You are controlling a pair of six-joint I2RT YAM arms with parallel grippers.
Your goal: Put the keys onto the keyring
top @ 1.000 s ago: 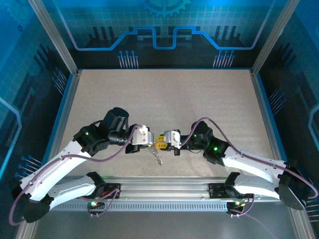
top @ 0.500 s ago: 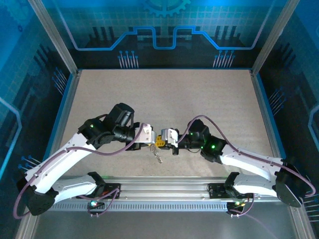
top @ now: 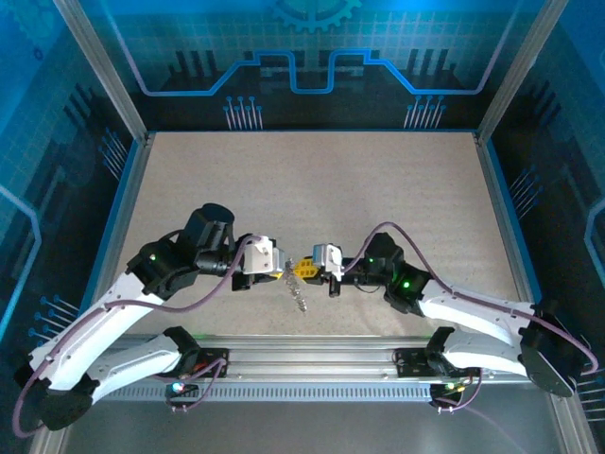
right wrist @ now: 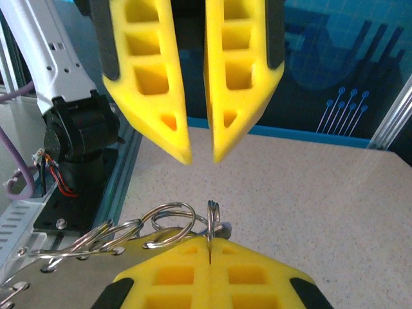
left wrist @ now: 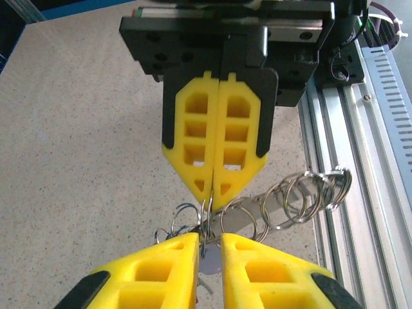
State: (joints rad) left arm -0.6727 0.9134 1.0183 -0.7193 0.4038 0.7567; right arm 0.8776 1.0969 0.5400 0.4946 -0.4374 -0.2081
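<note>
My right gripper [top: 304, 268] is shut on the keyring [right wrist: 212, 219], a thin steel ring that stands on edge between its yellow fingertips [left wrist: 222, 187]. A chain of further linked rings [left wrist: 302, 196] hangs off it towards the rail. The rounded end of a flat grey strip shows just below the ring; the keys are hidden. My left gripper [left wrist: 209, 239] faces the right one tip to tip. Its jaws are parted by a narrow gap, and in the right wrist view the left gripper [right wrist: 201, 158] sits a short way off the ring with nothing between its fingers.
The grippers hover over the speckled table [top: 312, 189] near its front. The aluminium rail [top: 312, 355] with both arm bases lies just in front of the hanging rings [top: 297, 295]. Blue-lit walls and frame posts [top: 104, 76] close in the sides and back.
The left gripper's jaws have parted, releasing the ring, and the left arm has drawn back a little to the left. The right gripper has just closed on the keyring.
</note>
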